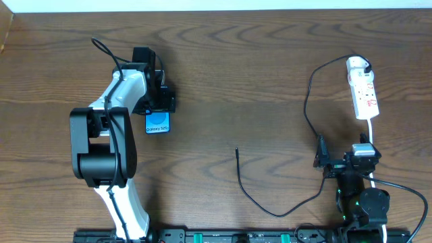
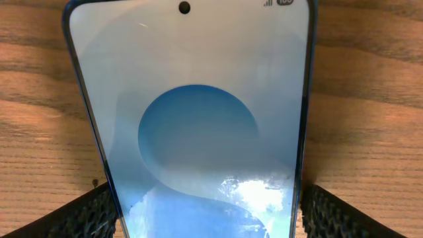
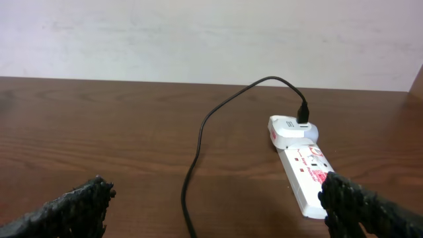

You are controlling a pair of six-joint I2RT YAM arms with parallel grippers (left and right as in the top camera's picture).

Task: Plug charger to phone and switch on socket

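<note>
Both phone edges: catch evenly with left hand, whether already pinching unclear; right hand spread wide, empty.

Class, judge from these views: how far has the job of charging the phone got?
Done: the charger's plug sits in the socket. In hand: the left fingers flank the phone; a firm grip is unclear. Left: the charger tip lies loose on the table, apart from the phone; the right fingers stand open, empty; whether the socket is switched on cannot be read.
</note>
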